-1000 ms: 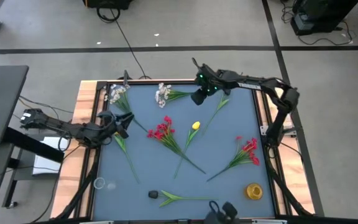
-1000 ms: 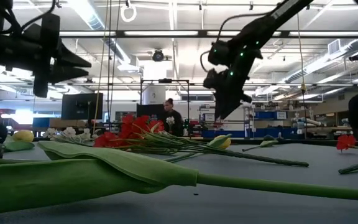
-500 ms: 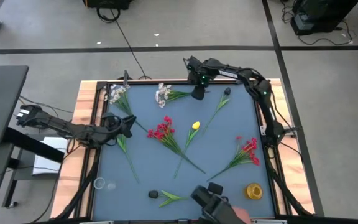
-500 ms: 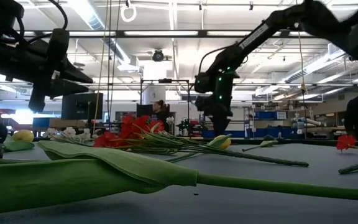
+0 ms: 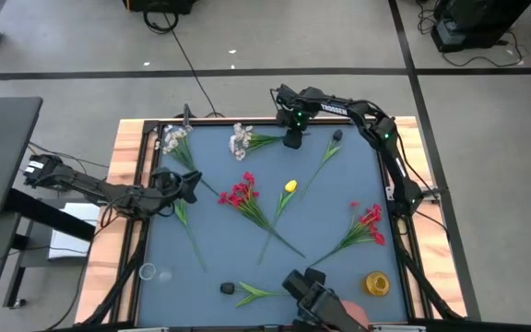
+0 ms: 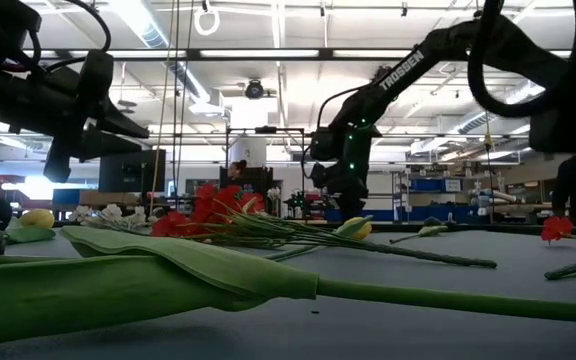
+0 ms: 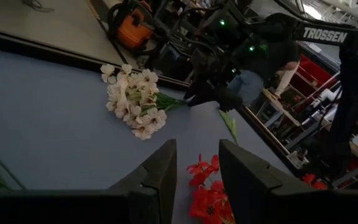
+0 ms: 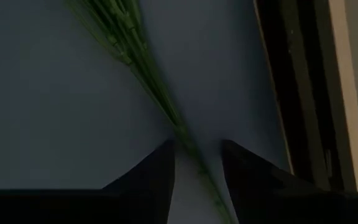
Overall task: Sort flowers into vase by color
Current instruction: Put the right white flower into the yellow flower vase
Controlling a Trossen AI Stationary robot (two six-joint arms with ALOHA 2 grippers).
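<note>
Blue-grey matte surface [image 5: 219, 240], framed in pale wood, carrying loose artificial flowers.

Left side: left gripper [image 5: 184, 184] well above the surface, just inside the left edge, jaws apart and empty. Just beyond it, a white blossom spray [image 5: 171, 140] at the far-left corner and a leafy yellow tulip, its stem [image 5: 187, 231] running toward the near edge. A small clear glass [image 5: 147, 271] stands at the near-left corner.

Centre: second white blossom spray on a green stem [image 5: 242, 139], by the far edge. Its long axis runs across the surface, blossoms leftward, stem end rightward. Red blossom cluster [image 5: 241, 193] and single yellow tulip [image 5: 289, 187] lie mid-surface; a dark bud [image 5: 228, 289] rests near the front.

Right of centre: right gripper [image 8: 196, 163] sits low over that spray's stem end. In its wrist view the stem passes straight between the jaws, which stand apart, not yet closed. This arm is plainly nearer; closing looks like the next move.

Right side: a dark-budded stem [image 5: 325, 157], second red cluster [image 5: 369, 221], yellow round vessel [image 5: 376, 282].

Room: grey floor, taped lines, cables; workshop shelving behind.
</note>
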